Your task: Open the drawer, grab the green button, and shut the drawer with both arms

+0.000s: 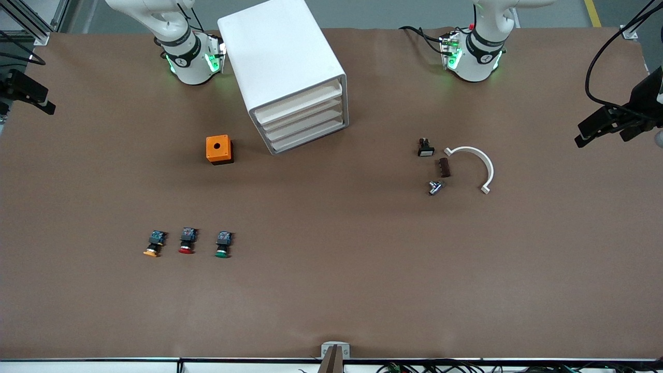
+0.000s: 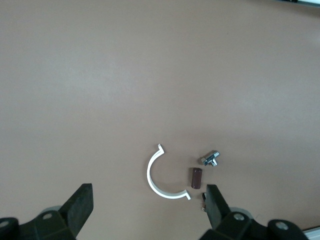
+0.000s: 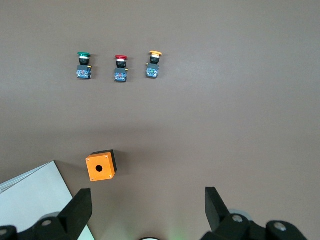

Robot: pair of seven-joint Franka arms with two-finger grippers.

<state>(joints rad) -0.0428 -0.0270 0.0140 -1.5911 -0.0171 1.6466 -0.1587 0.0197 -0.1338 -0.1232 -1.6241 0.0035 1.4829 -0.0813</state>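
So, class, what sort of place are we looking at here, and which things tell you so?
Probably a robotics lab bench. Two glossy white robot arms are mounted along a brown covered table, and small test parts are laid out on it: a big white rounded drawer cabinet and three coloured push buttons.

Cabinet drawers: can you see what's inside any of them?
No. All the drawers in the cabinet are shut, so only their white fronts show; their contents are hidden. The green button lies out on the table, nearer the camera.
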